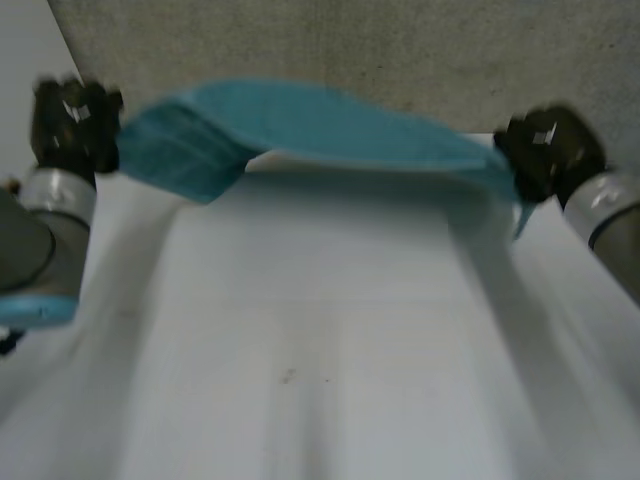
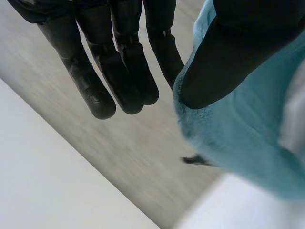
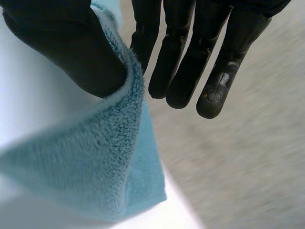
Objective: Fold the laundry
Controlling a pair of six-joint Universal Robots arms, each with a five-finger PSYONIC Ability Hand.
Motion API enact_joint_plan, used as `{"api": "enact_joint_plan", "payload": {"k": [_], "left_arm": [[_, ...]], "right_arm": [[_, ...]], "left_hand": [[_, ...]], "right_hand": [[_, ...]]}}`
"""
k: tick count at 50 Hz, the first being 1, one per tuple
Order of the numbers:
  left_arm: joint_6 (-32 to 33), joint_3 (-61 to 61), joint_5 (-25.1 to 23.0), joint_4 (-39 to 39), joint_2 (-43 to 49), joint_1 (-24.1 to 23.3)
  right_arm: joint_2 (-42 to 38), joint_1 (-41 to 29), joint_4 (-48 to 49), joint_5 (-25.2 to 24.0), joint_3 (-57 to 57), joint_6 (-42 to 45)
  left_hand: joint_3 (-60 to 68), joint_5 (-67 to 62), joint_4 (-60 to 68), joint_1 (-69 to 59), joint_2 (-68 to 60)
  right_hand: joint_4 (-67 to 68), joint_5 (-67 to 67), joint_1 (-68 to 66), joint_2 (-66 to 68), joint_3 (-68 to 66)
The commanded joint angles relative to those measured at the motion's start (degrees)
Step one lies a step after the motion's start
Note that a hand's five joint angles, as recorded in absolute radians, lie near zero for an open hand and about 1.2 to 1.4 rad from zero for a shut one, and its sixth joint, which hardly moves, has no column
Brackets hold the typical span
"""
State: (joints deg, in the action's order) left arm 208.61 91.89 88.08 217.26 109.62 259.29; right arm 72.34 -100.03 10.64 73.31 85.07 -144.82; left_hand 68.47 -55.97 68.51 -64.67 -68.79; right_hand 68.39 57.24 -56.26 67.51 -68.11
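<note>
Above the counter (image 1: 320,360), a soft, light towel (image 1: 330,125) is pinched at its ends by left robot hand (image 1: 72,125) and right robot hand (image 1: 545,152).

The head view looks down from between and behind the arms across the white table (image 1: 320,380), at middle range. Each wrist view looks closely along its own palm: black left hand (image 2: 119,62), black right hand (image 3: 190,57). All three views share the fluffy teal cloth (image 1: 330,125).
</note>
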Motion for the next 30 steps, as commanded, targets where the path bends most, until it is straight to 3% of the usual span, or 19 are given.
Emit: {"api": "enact_joint_plan", "payload": {"k": [1,4,7,11,12,13,16,20,30], "left_arm": [[-1.8,9.4,-2.5,0.2,1.2,0.2],[-2.1,11.3,-2.7,0.4,1.3,0.8],[-2.2,11.6,-2.7,0.9,1.3,0.8],[-2.2,11.6,-2.7,1.2,1.3,1.0],[-2.3,11.6,-2.6,1.2,1.3,1.2],[-2.2,11.7,-2.7,1.2,1.3,1.3],[-2.3,11.7,-2.7,1.6,1.3,1.3],[-2.2,11.8,-2.7,1.6,1.3,1.4],[-2.2,11.7,-2.6,1.7,1.3,2.6]], "right_arm": [[-6.6,3.1,-0.6,-4.1,8.6,0.0],[-7.5,4.8,-0.8,-4.0,9.4,-0.7],[-7.7,6.5,-1.4,-3.6,10.0,-2.3],[-7.8,8.1,-1.8,-3.7,10.9,-5.1],[-7.8,10.3,-1.5,-3.9,11.8,-12.4],[-7.8,10.7,-1.4,-3.8,12.0,-14.6],[-7.9,12.4,-1.4,-3.8,13.1,-22.9],[-7.5,14.3,-1.1,-3.8,14.9,-27.3],[-7.7,14.8,0.1,-3.2,15.2,-31.5]], "left_hand": [[11.5,-14.0,11.5,-15.3,-11.2],[11.5,-14.0,11.5,-15.3,-11.2],[11.5,-14.0,11.5,-15.3,-11.2],[11.5,-14.0,11.5,-15.3,-11.2],[11.5,-14.0,11.5,-15.3,-11.2],[11.5,-14.0,11.5,-15.3,-11.2],[11.5,-14.0,11.5,-15.3,-11.2],[11.5,-14.0,11.5,-15.3,-11.2],[11.5,-14.0,11.5,-15.3,-11.2]], "right_hand": [[11.6,12.8,-23.7,12.5,-11.9],[11.6,12.8,-23.7,12.5,-11.9],[-9.3,-8.1,-2.8,-8.4,9.0],[-14.4,-13.2,2.3,-13.5,14.1],[-26.2,-25.1,14.1,-25.3,25.9],[-27.8,-26.7,15.7,-27.0,27.6],[-31.2,-30.1,19.1,-30.3,30.9],[-32.7,-31.6,20.6,-31.9,32.5],[-32.2,-31.1,20.1,-31.4,32.0]]}}
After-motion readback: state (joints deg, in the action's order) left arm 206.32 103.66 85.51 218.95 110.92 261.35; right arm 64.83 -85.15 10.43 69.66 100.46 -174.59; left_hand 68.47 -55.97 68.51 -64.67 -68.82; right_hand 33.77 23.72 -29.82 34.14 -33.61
